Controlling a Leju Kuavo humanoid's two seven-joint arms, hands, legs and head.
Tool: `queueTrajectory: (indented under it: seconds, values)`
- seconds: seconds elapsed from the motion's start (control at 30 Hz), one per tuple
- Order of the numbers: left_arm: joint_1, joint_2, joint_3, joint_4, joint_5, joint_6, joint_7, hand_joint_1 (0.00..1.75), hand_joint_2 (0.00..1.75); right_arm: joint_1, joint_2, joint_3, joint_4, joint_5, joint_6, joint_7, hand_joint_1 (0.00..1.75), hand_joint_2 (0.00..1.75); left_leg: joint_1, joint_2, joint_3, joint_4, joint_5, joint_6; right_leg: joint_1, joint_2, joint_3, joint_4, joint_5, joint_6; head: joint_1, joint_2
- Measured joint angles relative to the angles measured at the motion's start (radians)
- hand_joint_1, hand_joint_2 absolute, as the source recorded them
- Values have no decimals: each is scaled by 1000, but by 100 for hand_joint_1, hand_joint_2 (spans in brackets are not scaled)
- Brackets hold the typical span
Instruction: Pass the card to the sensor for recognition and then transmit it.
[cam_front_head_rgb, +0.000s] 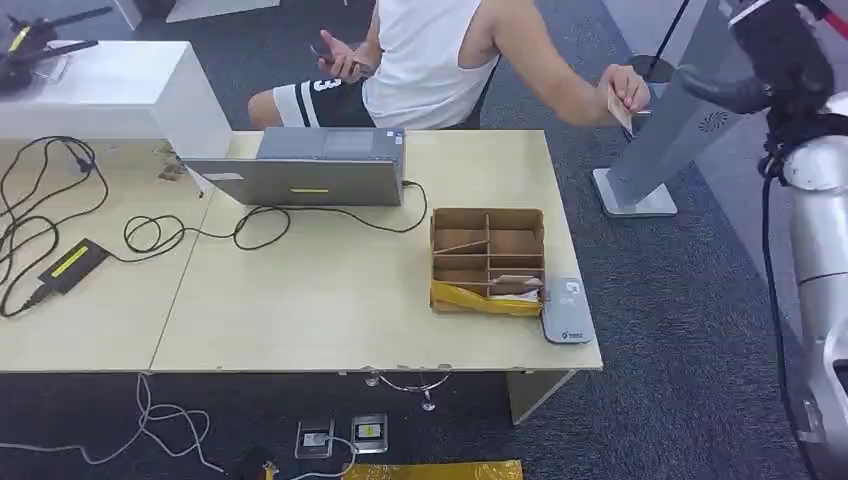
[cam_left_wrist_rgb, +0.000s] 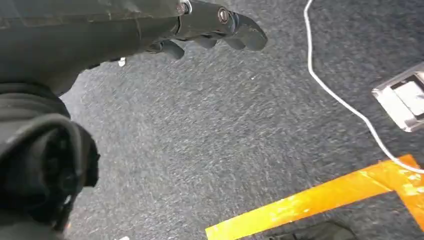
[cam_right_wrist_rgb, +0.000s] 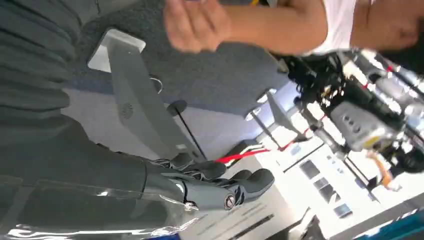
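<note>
A seated person in a white top holds a tan card (cam_front_head_rgb: 620, 105) out past the table's far right corner, toward my raised right hand (cam_front_head_rgb: 775, 50). That hand (cam_right_wrist_rgb: 220, 182) has its fingers stretched out with nothing in them, and the person's blurred hand (cam_right_wrist_rgb: 195, 25) is a short way off. The grey sensor pad (cam_front_head_rgb: 567, 312) lies flat at the table's front right edge, beside a divided cardboard box (cam_front_head_rgb: 488, 258) with more cards (cam_front_head_rgb: 515, 285) in its near compartment. My left hand (cam_left_wrist_rgb: 215, 30) hangs over the carpet, fingers loosely apart and holding nothing.
A grey laptop-like unit (cam_front_head_rgb: 320, 168) sits at the table's back with cables (cam_front_head_rgb: 150, 235) and a power brick (cam_front_head_rgb: 72, 265) to its left. A grey slanted stand (cam_front_head_rgb: 660, 150) rises right of the table. Floor sockets (cam_front_head_rgb: 345, 437) and orange tape (cam_left_wrist_rgb: 310, 202) lie below.
</note>
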Motion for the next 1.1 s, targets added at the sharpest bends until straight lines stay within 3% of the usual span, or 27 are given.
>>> queueTrajectory:
  seconds: [0.17,0.37,1.1]
  values:
    - [-2,-1,-6,0,-7,-7,1,0,0,-44,76,140,76,72,-7,-14,0,175,0,0,0,0,0,0,0,0,-1,0,0,0,-1,0]
    - [-5,-1,-9,0,-17,-16,4,0,0,-51,111,216,150,89,-52,-13,0,175,0,0,0,0,0,0,0,0,-1,-1,0,0,0,0]
    - [-8,-1,-18,0,-32,-19,10,0,0,-50,128,281,257,96,-166,-46,0,175,0,1,0,1,0,0,0,1,-1,-1,0,0,-1,0]
